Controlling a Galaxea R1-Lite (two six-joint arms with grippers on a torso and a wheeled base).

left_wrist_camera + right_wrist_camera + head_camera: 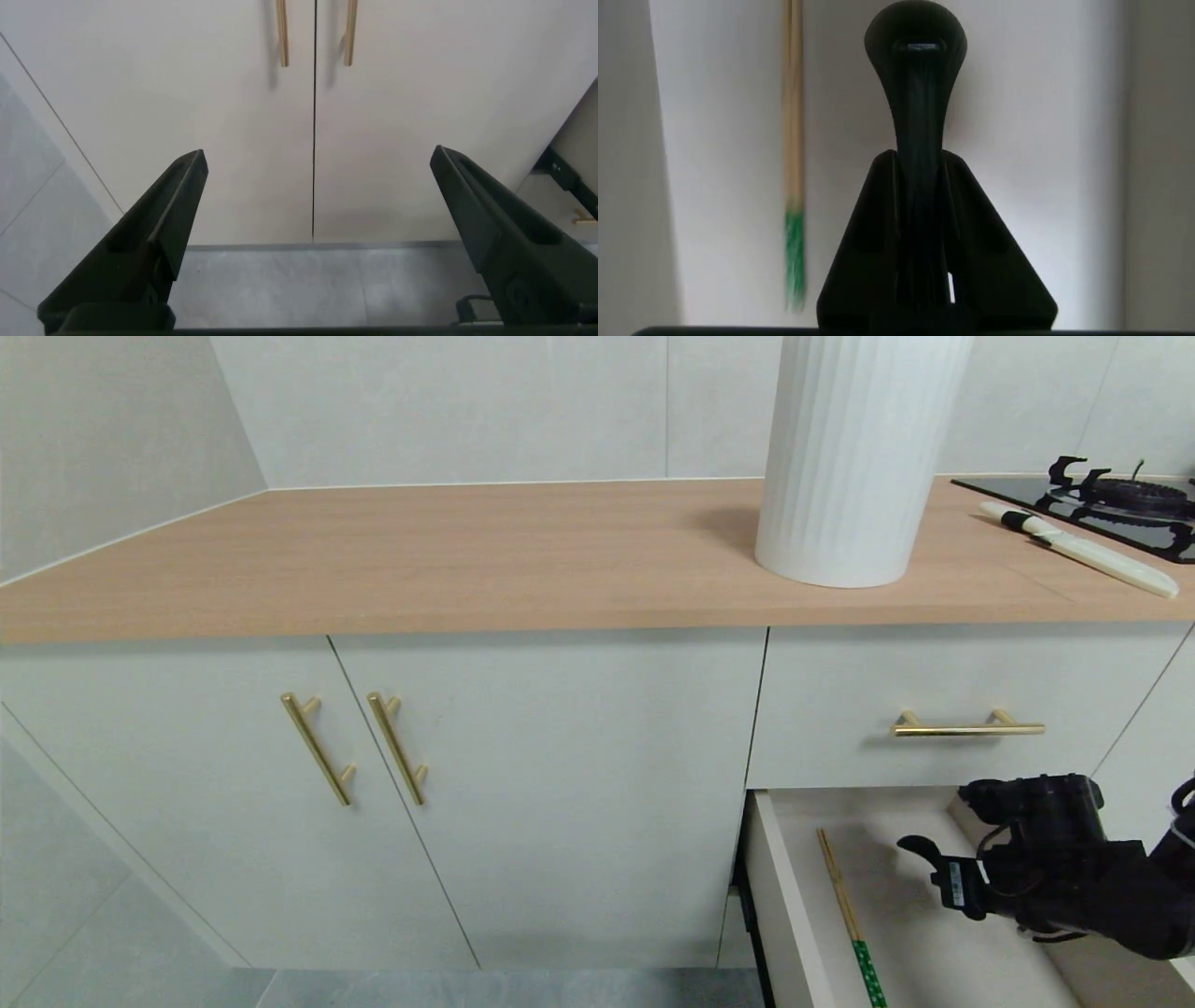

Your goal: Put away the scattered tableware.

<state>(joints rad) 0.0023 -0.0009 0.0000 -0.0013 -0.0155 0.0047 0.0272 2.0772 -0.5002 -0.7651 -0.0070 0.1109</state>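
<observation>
The right gripper [966,882] is clamped on what appears to be a black spoon [915,56], held over the open drawer [780,887]. The spoon should be lowered flat beside the chopsticks [845,905], clear of the drawer wall, before release. The left gripper [318,159] is spread wide, empty.

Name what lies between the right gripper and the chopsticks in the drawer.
Nothing: bare drawer floor separates chopsticks from the right gripper and its black spoon, per head view.

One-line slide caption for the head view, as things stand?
Right gripper over the open drawer where chopsticks lie; knife and ribbed white vessel on the counter.
</observation>
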